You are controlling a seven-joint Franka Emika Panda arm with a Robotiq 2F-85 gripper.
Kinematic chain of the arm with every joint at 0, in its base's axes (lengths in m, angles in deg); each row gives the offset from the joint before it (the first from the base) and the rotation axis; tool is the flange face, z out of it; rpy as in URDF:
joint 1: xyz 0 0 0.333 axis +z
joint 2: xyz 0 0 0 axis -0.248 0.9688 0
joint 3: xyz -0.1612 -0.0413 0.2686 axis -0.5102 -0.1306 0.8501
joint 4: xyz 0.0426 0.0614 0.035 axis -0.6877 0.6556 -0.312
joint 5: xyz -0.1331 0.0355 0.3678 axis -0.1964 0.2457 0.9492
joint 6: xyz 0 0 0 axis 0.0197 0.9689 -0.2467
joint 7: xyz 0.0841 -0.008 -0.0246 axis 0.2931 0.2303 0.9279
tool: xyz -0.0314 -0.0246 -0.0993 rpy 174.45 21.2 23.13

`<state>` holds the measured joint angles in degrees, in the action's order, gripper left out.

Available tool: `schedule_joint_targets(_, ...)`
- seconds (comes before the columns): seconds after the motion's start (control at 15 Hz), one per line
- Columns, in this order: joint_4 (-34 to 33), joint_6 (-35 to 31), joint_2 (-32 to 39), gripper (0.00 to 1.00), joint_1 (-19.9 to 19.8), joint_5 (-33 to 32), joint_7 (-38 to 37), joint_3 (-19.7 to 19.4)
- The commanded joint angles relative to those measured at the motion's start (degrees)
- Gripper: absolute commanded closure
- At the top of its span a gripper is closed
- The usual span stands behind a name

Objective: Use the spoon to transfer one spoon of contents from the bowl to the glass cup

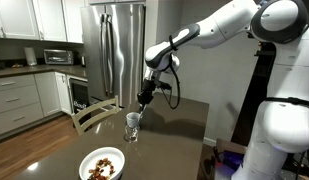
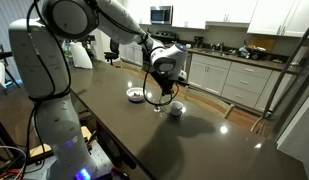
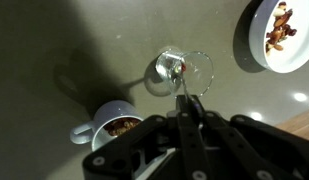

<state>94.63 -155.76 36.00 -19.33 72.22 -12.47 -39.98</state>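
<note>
My gripper point(image 3: 188, 106) is shut on the thin handle of the silvery spoon point(image 3: 180, 86). The spoon's tip reaches into the mouth of the clear glass cup point(image 3: 182, 68). In an exterior view the gripper point(image 1: 144, 98) hangs just above the glass cup point(image 1: 132, 125). The round white bowl point(image 3: 256, 45) holds brown and tan chunky contents point(image 3: 280, 28) at the top right of the wrist view. It stands at the table's near end in an exterior view point(image 1: 102, 166) and beside the gripper point(image 2: 164, 88) in the other point(image 2: 136, 96). I cannot tell whether the spoon carries any contents.
A white mug point(image 3: 111, 122) with brown pieces in it stands close to the glass cup and shows in an exterior view point(image 2: 176, 110). The dark table point(image 1: 179, 135) has a wooden chair point(image 1: 94, 115) at its side. Kitchen counters and a steel fridge point(image 1: 114, 50) stand behind.
</note>
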Motion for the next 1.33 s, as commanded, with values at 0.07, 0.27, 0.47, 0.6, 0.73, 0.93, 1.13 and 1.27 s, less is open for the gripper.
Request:
schedule_joint_targets(0.07, -0.2, -0.5, 0.6, 0.96, 0.2, -1.0, -1.8, 0.4)
schedule_joint_targets(0.27, -0.3, -0.4, 1.0, 0.96, 0.1, -0.8, -1.7, 0.5)
schedule_joint_targets(0.47, -0.3, -0.4, 1.1, 0.96, 0.1, -0.8, -1.6, 0.6)
schedule_joint_targets(0.6, -0.4, -0.4, 1.1, 0.96, 0.1, -0.9, -1.6, 0.6)
schedule_joint_targets(0.73, -0.4, -0.4, 0.9, 0.96, 0.1, -1.0, -1.7, 0.6)
schedule_joint_targets(0.93, -0.3, -0.5, 0.2, 0.96, 0.2, -1.4, -2.0, 0.6)
schedule_joint_targets(1.13, -0.2, -0.6, -0.4, 0.96, 0.3, -1.9, -2.3, 0.7)
schedule_joint_targets(1.27, -0.3, -0.7, -0.8, 0.96, 0.4, -2.1, -2.4, 0.7)
